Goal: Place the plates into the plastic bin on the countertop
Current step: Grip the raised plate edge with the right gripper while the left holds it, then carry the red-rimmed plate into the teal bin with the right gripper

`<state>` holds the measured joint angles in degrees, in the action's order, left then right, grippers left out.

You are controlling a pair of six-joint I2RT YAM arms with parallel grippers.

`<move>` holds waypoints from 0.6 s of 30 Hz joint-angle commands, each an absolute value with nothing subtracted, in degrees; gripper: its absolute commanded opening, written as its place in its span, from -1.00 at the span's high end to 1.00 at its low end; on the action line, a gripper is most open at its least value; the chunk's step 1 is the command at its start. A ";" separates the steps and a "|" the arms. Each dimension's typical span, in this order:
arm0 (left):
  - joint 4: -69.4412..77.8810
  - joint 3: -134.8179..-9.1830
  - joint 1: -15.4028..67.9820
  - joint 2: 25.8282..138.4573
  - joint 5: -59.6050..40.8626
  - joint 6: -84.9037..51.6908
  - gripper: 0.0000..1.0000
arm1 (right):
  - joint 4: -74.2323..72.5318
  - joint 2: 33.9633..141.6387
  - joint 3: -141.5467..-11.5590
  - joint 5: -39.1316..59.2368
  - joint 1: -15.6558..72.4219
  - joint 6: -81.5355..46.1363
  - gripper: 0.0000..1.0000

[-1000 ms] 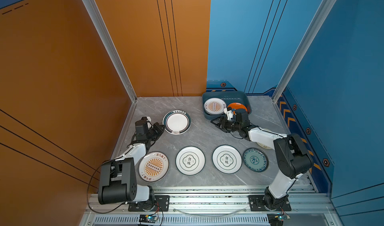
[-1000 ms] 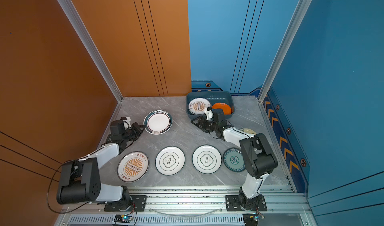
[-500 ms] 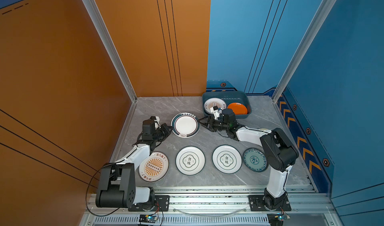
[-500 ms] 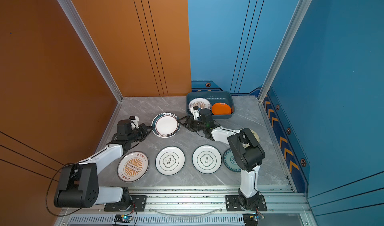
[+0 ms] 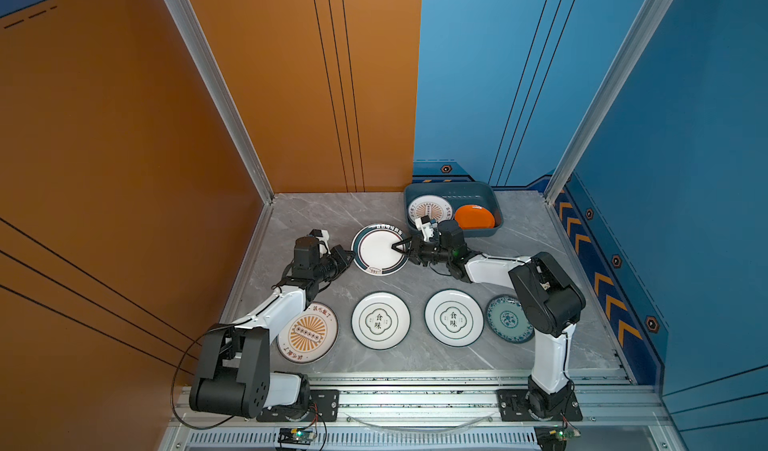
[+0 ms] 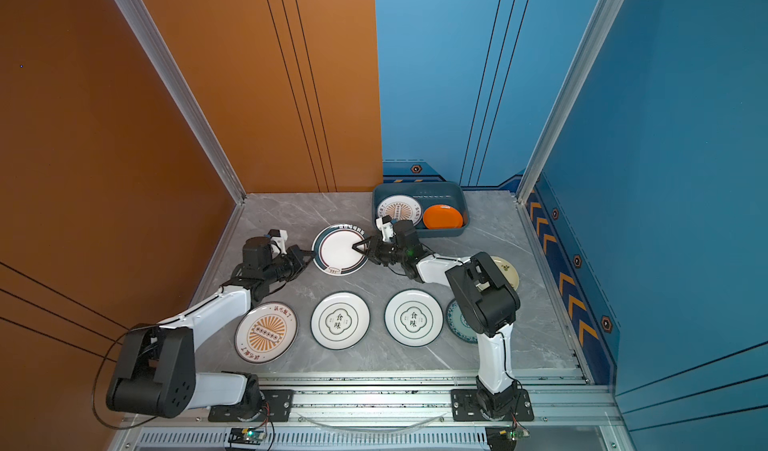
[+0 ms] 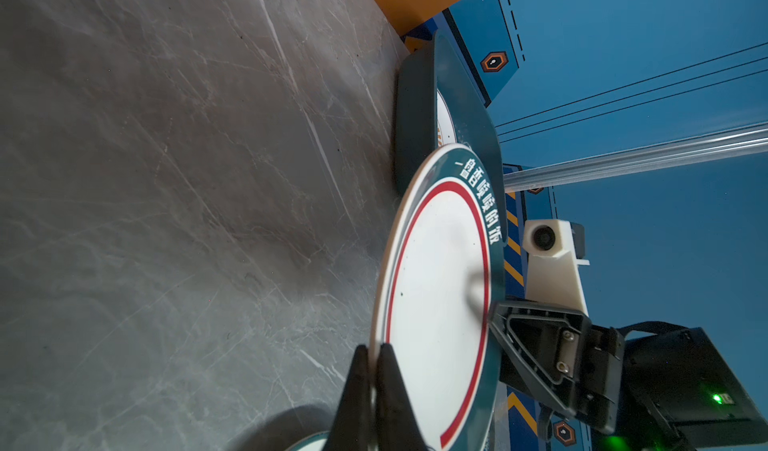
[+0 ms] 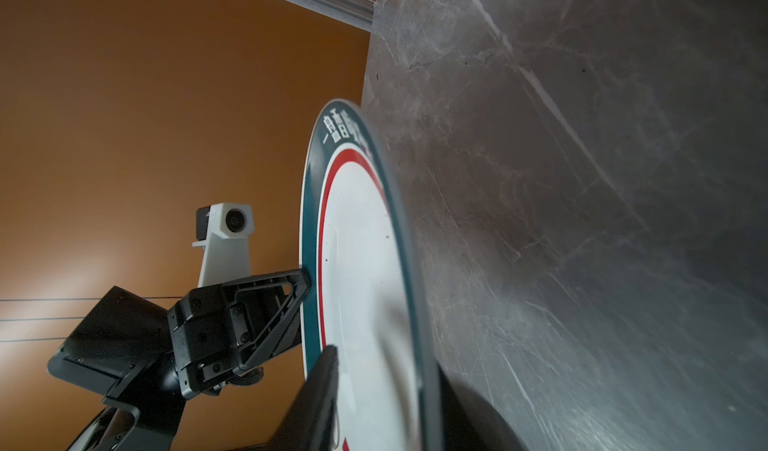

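The plate (image 5: 374, 255) looks glossy, the marble-patterned countertop (image 5: 316, 220) smooth.

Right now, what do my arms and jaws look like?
The left arm and right arm share white link shells, black joint housings and black cables. The left gripper and right gripper have black triangular open-frame jaws, white camera mounts; a green light glows on the right wrist.

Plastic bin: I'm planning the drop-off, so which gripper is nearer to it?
Right. The right gripper sits close beside the plastic bin; the left gripper is across the dark-rimmed plate, farther away.
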<state>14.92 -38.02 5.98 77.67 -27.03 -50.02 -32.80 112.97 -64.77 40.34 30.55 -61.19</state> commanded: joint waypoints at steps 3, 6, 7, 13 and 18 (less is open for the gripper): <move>16.34 -40.52 6.98 77.23 -26.88 -50.05 1.00 | -35.34 113.82 -66.44 41.46 30.94 -61.59 0.74; 16.30 -40.85 7.25 77.43 -27.24 -50.01 0.94 | -35.33 113.84 -66.40 41.47 30.73 -61.79 0.88; 16.17 -40.95 7.29 77.43 -27.25 -49.88 0.89 | -35.33 113.82 -66.53 41.55 30.59 -61.87 0.92; 13.80 -41.90 7.56 77.00 -27.34 -48.17 0.37 | -32.45 112.11 -67.77 41.88 28.06 -60.82 1.00; 9.54 -43.06 7.65 75.82 -26.39 -45.62 -0.36 | -22.36 109.41 -71.14 40.76 24.06 -55.45 1.00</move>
